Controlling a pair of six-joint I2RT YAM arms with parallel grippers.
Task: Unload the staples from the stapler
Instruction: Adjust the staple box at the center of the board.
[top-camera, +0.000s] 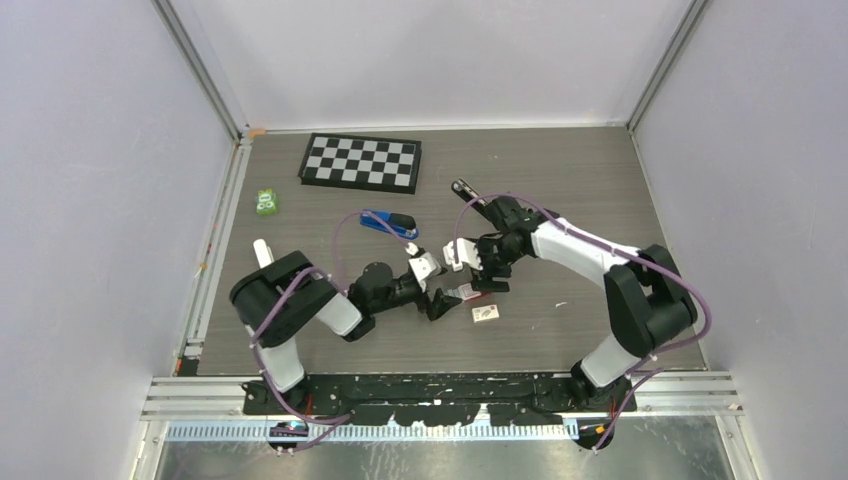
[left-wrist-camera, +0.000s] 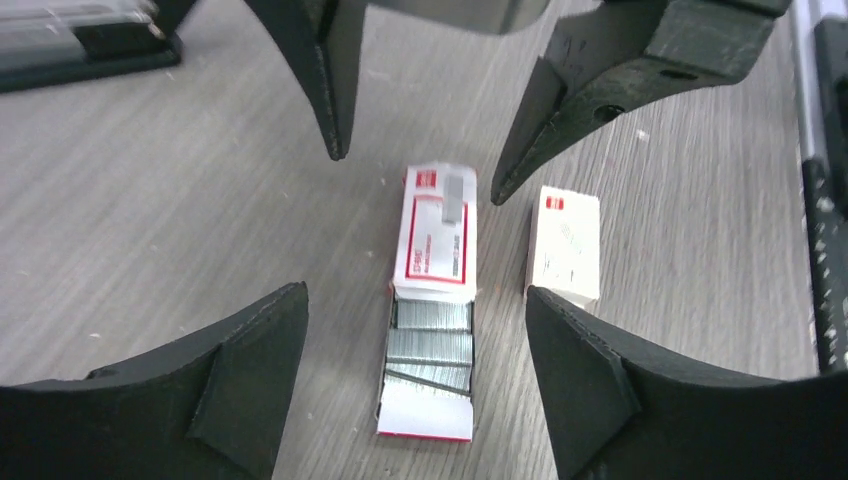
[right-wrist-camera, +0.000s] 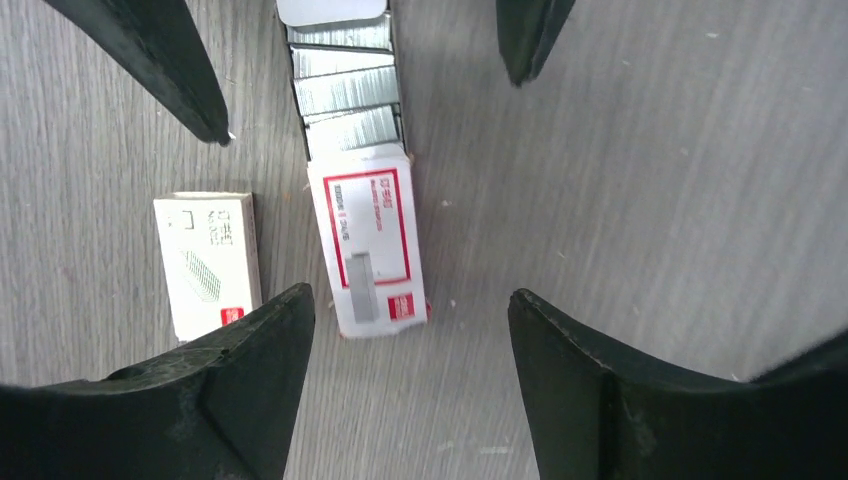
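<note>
The blue stapler (top-camera: 390, 223) lies shut on the table, behind and left of both grippers. A red-and-white staple box (left-wrist-camera: 435, 235) (right-wrist-camera: 368, 245) lies on the table with its tray slid out. Silver staples (left-wrist-camera: 430, 345) (right-wrist-camera: 345, 95) fill the tray. A short grey strip (left-wrist-camera: 456, 197) shows on the sleeve's top. My left gripper (left-wrist-camera: 413, 300) (top-camera: 432, 288) and my right gripper (right-wrist-camera: 410, 298) (top-camera: 470, 262) face each other over the box. Both are open and hold nothing.
A second, closed staple box (left-wrist-camera: 564, 243) (right-wrist-camera: 207, 262) (top-camera: 486, 314) lies beside the open one. A chessboard (top-camera: 361, 160) sits at the back, a small green object (top-camera: 266, 202) at the left, and a black stapler (top-camera: 465, 189) behind the right arm.
</note>
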